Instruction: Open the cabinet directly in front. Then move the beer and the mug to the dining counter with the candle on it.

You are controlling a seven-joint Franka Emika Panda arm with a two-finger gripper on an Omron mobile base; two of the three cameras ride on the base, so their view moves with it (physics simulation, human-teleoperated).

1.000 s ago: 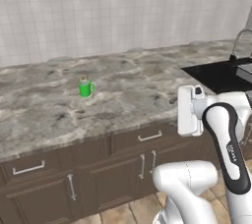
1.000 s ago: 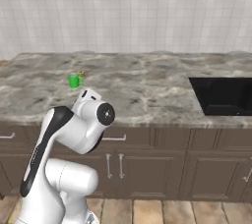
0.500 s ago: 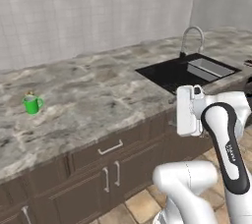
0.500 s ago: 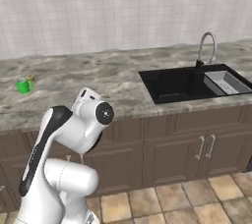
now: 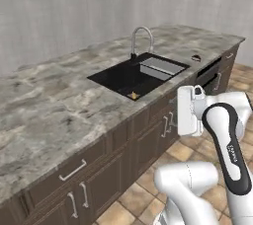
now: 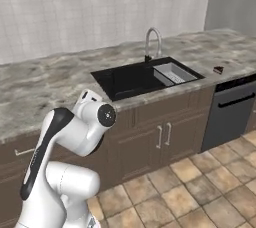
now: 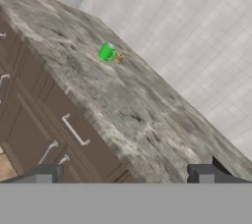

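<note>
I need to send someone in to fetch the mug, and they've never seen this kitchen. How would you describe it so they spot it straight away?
In the hand view, find the long grey-brown marbled dining counter over dark brown drawers, against the pale tiled wall. On its stone top stands the mug, a small bright green cylinder. Right beside it is the candle, a tiny yellowish-tan stub; the mug is the bigger, green one.

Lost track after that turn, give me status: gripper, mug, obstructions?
Gripper open, empty. Mug sits on dining counter, candle beside it. Nothing blocking.
</note>
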